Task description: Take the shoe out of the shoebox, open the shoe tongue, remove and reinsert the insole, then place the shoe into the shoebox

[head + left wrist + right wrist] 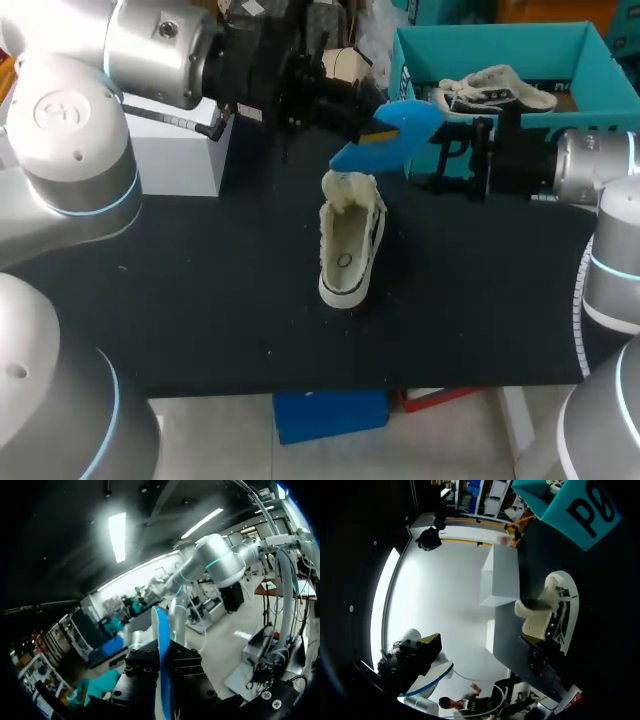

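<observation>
One insole [405,125], clamped in the left hand [162,662], is hanging above the shoe [350,250] sitting upright on the bench [200,280], so reinserting it seems underway, calling for sliding it toe-first into the opening.

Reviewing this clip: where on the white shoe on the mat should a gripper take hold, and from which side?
Probably the heel collar of the white shoe, from straight above: one jaw inside the opening, one behind the heel. It stands on its sole, mouth up, heel toward the near edge, and the blue insole hangs over the tongue end, crowding that side.
</observation>
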Tool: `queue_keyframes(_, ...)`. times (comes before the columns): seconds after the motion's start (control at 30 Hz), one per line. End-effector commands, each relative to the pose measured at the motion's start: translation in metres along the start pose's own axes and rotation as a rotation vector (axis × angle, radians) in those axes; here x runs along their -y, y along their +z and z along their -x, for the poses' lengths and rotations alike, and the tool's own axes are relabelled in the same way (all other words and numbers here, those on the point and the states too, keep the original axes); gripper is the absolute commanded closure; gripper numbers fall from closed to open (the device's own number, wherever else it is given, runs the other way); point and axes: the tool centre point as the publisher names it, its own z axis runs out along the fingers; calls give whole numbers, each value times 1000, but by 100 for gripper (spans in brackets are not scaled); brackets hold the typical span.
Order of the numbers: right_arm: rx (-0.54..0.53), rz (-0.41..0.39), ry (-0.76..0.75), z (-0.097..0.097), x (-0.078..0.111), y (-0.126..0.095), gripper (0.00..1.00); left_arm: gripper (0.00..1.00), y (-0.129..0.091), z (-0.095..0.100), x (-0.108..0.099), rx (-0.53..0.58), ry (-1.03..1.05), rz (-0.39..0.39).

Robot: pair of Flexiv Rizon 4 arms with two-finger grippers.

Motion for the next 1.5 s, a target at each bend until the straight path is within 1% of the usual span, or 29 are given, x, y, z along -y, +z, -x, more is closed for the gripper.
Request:
queue_keyframes(0.03, 0, 4, 0, 0, 1, 2, 0, 100, 7, -33, -8, 18, 143, 29)
queue_keyframes(0.13, 0, 4, 0, 0, 1, 2, 0, 100, 12, -50, -15, 13, 251, 38)
queue_keyframes(0.17, 0, 4, 0, 0, 1, 2, 0, 100, 13, -54, -18, 2, 280, 58)
queue_keyframes(0.2, 0, 4, 0, 0, 1, 2, 0, 100, 15, -58, -20, 4, 312, 37)
queue_keyframes(0.27, 0, 4, 0, 0, 1, 2, 0, 100, 15, -66, -27, -11, 374, 51)
queue_keyframes(0.3, 0, 4, 0, 0, 1, 2, 0, 100, 15, -68, -30, -10, 405, 8)
queue_keyframes(0.33, 0, 4, 0, 0, 1, 2, 0, 100, 16, -73, -33, -29, 441, 30)
queue_keyframes(0.37, 0, 4, 0, 0, 1, 2, 0, 100, 17, -75, -35, -38, 459, 26)
queue_keyframes(0.4, 0, 4, 0, 0, 1, 2, 0, 100, 17, -80, -37, -50, 498, 0)
queue_keyframes(0.5, 0, 4, 0, 0, 1, 2, 0, 100, 18, -88, -45, -87, 556, 19)
queue_keyframes(0.53, 0, 4, 0, 0, 1, 2, 0, 100, 18, -90, -47, -91, 563, 34)
queue_keyframes(0.57, 0, 4, 0, 0, 1, 2, 0, 100, 19, -92, -50, -97, 574, 27)
queue_keyframes(0.6, 0, 4, 0, 0, 1, 2, 0, 100, 20, -95, -54, -111, 590, 62)
queue_keyframes(0.73, 0, 4, 0, 0, 1, 2, 0, 100, 18, -105, -68, -92, 620, 77)
queue_keyframes(0.77, 0, 4, 0, 0, 1, 2, 0, 100, 18, -108, -72, -93, 618, 103)
queue_keyframes(0.83, 0, 4, 0, 0, 1, 2, 0, 100, 19, -114, -79, -71, 556, 89)
queue_keyframes(1.37, 0, 4, 0, 0, 1, 2, 0, 100, 19, -114, -79, -71, 556, 89)
queue_keyframes(1.4, 0, 4, 0, 0, 1, 2, 0, 100, 22, -115, -78, -59, 617, 129)
queue_keyframes(1.43, 0, 4, 0, 0, 1, 2, 0, 100, 24, -119, -80, -43, 670, 126)
queue_keyframes(1.47, 0, 4, 0, 0, 1, 2, 0, 100, 26, -122, -84, -43, 717, 163)
queue_keyframes(1.5, 0, 4, 0, 0, 1, 2, 0, 100, 27, -126, -87, -15, 768, 153)
